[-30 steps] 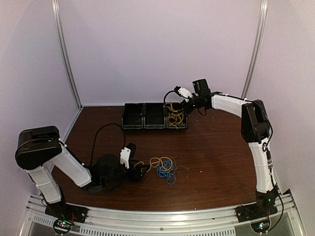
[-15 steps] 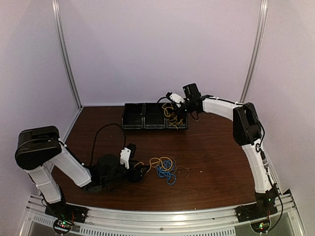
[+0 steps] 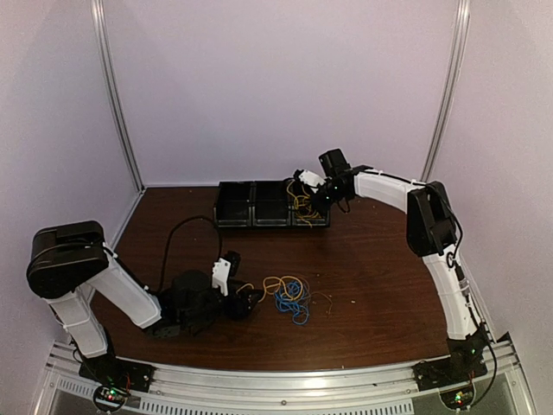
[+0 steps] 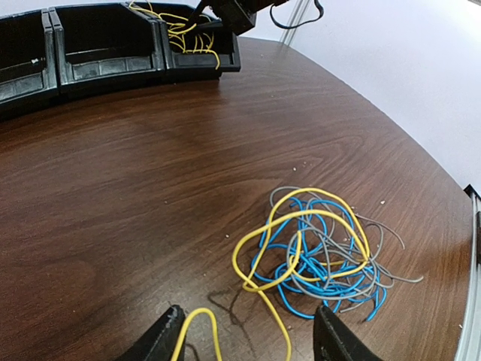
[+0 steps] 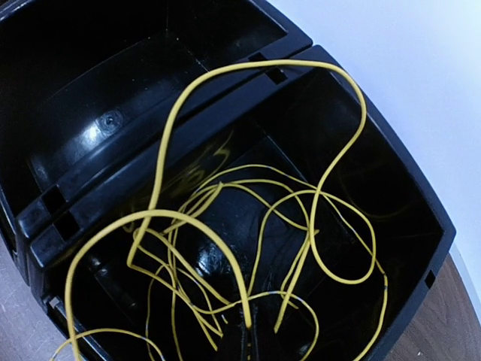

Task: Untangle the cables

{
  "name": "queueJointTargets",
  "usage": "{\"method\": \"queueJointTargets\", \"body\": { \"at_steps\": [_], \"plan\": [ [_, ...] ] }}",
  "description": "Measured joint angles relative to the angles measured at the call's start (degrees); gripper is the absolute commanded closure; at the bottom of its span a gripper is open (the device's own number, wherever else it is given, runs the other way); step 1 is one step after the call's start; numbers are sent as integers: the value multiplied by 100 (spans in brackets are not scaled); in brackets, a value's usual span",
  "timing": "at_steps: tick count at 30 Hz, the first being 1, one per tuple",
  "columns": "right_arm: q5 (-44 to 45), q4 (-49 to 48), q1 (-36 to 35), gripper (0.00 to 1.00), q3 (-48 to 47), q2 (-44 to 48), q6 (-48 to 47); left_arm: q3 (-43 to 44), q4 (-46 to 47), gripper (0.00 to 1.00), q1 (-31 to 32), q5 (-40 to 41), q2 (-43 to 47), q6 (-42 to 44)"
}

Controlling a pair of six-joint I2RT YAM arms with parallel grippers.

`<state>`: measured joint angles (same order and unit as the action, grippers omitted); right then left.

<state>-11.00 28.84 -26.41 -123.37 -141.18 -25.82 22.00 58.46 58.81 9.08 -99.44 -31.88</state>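
Observation:
A tangle of yellow, blue and grey cables lies on the brown table; it also shows in the top view. My left gripper is open and low on the table just left of the tangle, with a loose yellow cable running between its fingers. In the top view the left gripper sits at the tangle's left edge. My right gripper is shut on a yellow cable over the right-hand black bin, which holds several yellow cables. The top view shows the right gripper above that bin.
Three black bins stand in a row at the back of the table; the left and middle ones look dark inside. The left arm's thick black cable loops over the table. The table's right edge is straight and well away from the tangle.
My right gripper has moved left and down with the yellow cable, from above the bin's right side to over the bin. The left arm and the tangle have not moved.

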Motion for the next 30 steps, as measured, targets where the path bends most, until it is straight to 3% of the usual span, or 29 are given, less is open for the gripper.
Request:
{"method": "queueJointTargets", "body": {
  "at_steps": [9,14,26,30],
  "plan": [
    [33,623,-33,100,-96,-94,-133,15,4,41,0,-17,-2,0],
    [33,866,-33,93,-22,-70,-201,15,7,41,0,-17,-4,0],
    [11,1093,-33,57,723,680,35,17,9,41,0,-33,-74,0],
    [2,1130,-33,52,765,949,114,24,7,41,0,-35,-103,0]
  ]
}}
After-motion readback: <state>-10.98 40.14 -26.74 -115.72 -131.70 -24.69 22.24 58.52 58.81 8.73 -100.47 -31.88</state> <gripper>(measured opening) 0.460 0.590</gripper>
